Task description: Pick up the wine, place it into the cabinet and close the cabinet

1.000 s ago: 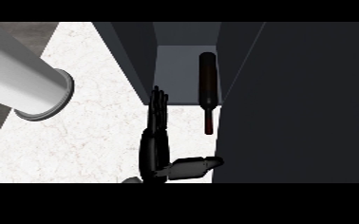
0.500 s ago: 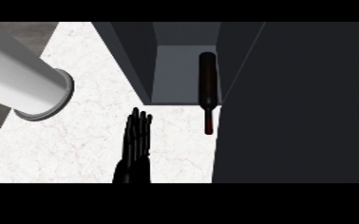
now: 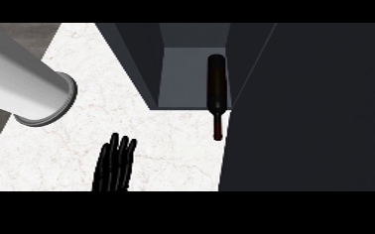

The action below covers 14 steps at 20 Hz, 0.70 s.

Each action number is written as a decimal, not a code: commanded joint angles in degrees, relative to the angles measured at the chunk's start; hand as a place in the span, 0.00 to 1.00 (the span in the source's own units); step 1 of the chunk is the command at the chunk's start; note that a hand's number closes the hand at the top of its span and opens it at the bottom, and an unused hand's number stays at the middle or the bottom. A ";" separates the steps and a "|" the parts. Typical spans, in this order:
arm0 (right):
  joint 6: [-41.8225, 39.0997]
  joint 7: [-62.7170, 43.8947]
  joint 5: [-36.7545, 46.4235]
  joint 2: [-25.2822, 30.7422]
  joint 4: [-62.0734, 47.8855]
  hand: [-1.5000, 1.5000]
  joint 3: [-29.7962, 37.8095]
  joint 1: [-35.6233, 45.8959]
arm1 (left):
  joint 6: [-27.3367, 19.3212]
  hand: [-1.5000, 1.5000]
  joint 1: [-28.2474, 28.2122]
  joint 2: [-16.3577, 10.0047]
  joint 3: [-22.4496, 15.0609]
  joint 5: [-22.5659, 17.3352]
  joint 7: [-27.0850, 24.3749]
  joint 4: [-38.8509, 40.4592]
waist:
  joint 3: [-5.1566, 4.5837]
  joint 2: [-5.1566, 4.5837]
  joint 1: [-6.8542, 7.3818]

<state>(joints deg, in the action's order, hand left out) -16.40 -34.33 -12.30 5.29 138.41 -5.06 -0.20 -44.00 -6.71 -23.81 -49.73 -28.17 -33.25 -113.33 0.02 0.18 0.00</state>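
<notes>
Wine bottle (image 3: 216,87): dark, slim, lying in cabinet (image 3: 181,82), neck jutting over counter (image 3: 168,139) | left hand (image 3: 113,171): fingers straight, empty

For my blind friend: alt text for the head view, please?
A dark wine bottle lies in an open cabinet, its neck poking out over the white counter. The robot's left hand, fingers straight, shows at the lower edge; a grey cylinder is at left.

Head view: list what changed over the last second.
The left hand, open with straight fingers, drew back from beside the open cabinet toward the view's lower left edge. It took hold of nothing. The wine bottle stayed put, body inside, neck out over the counter.
</notes>
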 commanded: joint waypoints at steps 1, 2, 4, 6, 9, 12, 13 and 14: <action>-0.49 -6.48 -8.54 2.01 8.09 1.00 0.47 -0.75 | 5.15 0.00 -3.21 -5.19 3.40 -2.17 -0.41 -3.37 | -0.05 -0.02 -0.03; -2.53 -2.32 -8.80 0.72 6.20 1.00 -0.85 -4.45 | 2.01 0.00 -1.43 -4.17 3.89 -0.58 1.68 -3.17 | 0.01 -0.03 -0.24; -0.50 -4.74 -8.64 -1.63 4.51 1.00 -4.46 -4.82 | 7.18 0.00 -3.72 -6.80 7.75 -3.93 -1.15 -2.84 | -0.05 -0.05 -0.04; -0.30 -6.85 -10.12 -2.51 6.22 1.00 -7.60 -7.67 | 5.74 0.00 -6.91 -7.69 5.53 -2.65 -1.36 -5.80 | -0.03 0.10 0.04; 1.43 -9.94 -8.21 -3.62 7.60 1.00 -11.26 -6.89 | 8.31 0.00 -9.14 -10.01 10.30 -4.89 -2.70 -7.68 | -0.06 0.09 0.22; 0.34 -9.07 -7.43 -4.24 7.99 1.00 -16.02 -9.82 | 13.13 0.00 -9.00 -12.99 18.23 -10.80 -1.47 -7.77 | -0.10 0.06 -0.06; 0.01 -9.51 -5.86 -4.19 9.96 1.00 -19.40 -11.07 | 9.90 0.00 -9.45 -12.36 17.76 -9.55 -0.62 -10.39 | -0.06 0.22 -0.14; -2.46 -8.46 -7.60 -2.16 10.05 1.00 -18.25 -10.85 | 14.61 0.00 -12.30 -14.39 20.09 -11.86 -2.88 -8.91 | -0.09 0.22 0.19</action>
<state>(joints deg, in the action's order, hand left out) -16.96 -39.89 -14.20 1.40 138.55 -19.47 -7.58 -33.61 -15.82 -35.53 -34.81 -36.37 -34.88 -121.61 -0.03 0.30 0.04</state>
